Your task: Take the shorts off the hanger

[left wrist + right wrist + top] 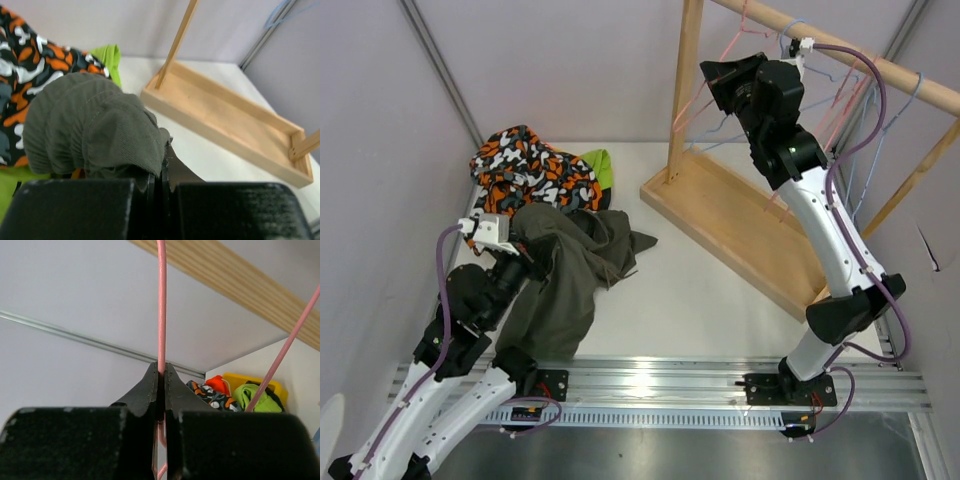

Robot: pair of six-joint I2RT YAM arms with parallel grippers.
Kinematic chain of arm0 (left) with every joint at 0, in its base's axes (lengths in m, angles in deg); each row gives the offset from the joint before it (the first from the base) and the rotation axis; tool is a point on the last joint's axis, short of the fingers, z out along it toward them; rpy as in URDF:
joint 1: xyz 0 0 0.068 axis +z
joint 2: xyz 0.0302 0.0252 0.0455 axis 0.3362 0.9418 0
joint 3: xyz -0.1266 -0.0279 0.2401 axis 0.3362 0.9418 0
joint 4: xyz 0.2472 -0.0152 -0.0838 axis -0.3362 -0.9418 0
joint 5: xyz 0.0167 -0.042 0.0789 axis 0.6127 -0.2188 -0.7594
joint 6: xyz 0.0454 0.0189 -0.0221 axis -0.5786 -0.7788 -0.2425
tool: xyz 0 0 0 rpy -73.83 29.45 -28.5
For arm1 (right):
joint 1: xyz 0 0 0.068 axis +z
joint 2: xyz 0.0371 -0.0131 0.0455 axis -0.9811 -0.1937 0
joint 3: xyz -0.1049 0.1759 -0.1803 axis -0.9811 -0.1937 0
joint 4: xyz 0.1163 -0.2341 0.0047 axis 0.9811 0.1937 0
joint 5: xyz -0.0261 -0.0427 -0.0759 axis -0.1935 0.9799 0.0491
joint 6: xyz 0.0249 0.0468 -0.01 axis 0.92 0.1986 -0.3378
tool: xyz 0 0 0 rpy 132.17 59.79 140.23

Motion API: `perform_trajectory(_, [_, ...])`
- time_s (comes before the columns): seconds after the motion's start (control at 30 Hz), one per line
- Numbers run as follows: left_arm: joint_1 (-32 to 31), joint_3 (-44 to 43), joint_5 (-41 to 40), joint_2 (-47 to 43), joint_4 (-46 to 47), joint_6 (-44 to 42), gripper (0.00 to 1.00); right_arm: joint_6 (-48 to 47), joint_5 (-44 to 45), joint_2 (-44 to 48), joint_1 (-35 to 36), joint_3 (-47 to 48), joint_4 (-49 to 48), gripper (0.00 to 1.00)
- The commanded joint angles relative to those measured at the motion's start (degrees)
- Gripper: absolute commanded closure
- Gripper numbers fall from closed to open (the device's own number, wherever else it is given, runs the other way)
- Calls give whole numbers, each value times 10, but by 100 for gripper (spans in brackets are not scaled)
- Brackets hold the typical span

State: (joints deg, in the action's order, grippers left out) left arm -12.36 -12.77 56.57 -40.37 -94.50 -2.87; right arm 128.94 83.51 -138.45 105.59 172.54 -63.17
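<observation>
**Left pincer** (165, 157): jaws closed, pinching a fold of the olive shorts (90, 125).
- The cloth bunches just beyond the tips and to their left.
- In the top view the rest trails back past the wrist toward the arm bases. Its long axis runs fore-and-aft, and it drapes down to the table.

**Beyond the left tips**, touching the olive pair:
- camo shorts (525, 165), one
- green shorts (600, 162), one, just right of the camo

**Right pincer** (161, 371): jaws closed on the wire of a pink hanger (161, 300), which runs upright through them.
- The rail (240, 285) is overhead.
- No cloth shows on this wire.
- Far ahead of and below this pincer lies the same heap, with a scrap of orange shorts (218, 383) beside the camo.

**Count**
- Shorts seen: four, none on a hanger.
- Hangers on the rail: several pink ones and several blue hangers (860, 90). The exact number cannot be told.
- Rack base (740, 225): one wooden tray.

**Judgement**: the left arm is nearer to all the shorts, and the right is well apart from them. What is left looks to be letting the olive pair go onto the heap.
</observation>
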Motion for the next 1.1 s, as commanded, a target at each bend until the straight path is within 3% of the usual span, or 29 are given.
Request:
perform_trajectory(0.0, [-1, -4, 12, -23, -10, 16, 100, -3, 11, -7, -10, 28, -28, 100])
perform_trajectory(0.33, [-2, -59, -14, 21, -9, -5, 100, 53, 29, 64, 3, -137, -50, 100])
perform_trajectory(0.4, [-2, -81, -34, 49, -3, -9, 100, 54, 39, 84, 5, -154, -39, 90])
perform_trajectory(0.43, [-1, -96, -46, 62, -2, -18, 100, 52, 41, 90, 4, -160, -32, 70])
perform_trajectory(0.53, [-1, -143, -57, 112, 4, -26, 100, 55, 44, 113, 8, -182, -20, 31])
perform_trajectory(0.63, [0, -181, -61, 163, 18, -33, 100, 54, 52, 135, 14, -189, 2, 20])
perform_trajectory(0.7, [1, -223, -64, 204, 15, -36, 100, 38, 82, 153, 30, -185, 30, 7])
perform_trajectory(0.87, [16, -303, -63, 271, 9, -46, 100, -31, 205, 176, 71, -161, 95, 1])
perform_trajectory(1.07, [113, -438, -44, 374, -40, -43, 100, -63, 218, 201, 84, -162, 170, 1])
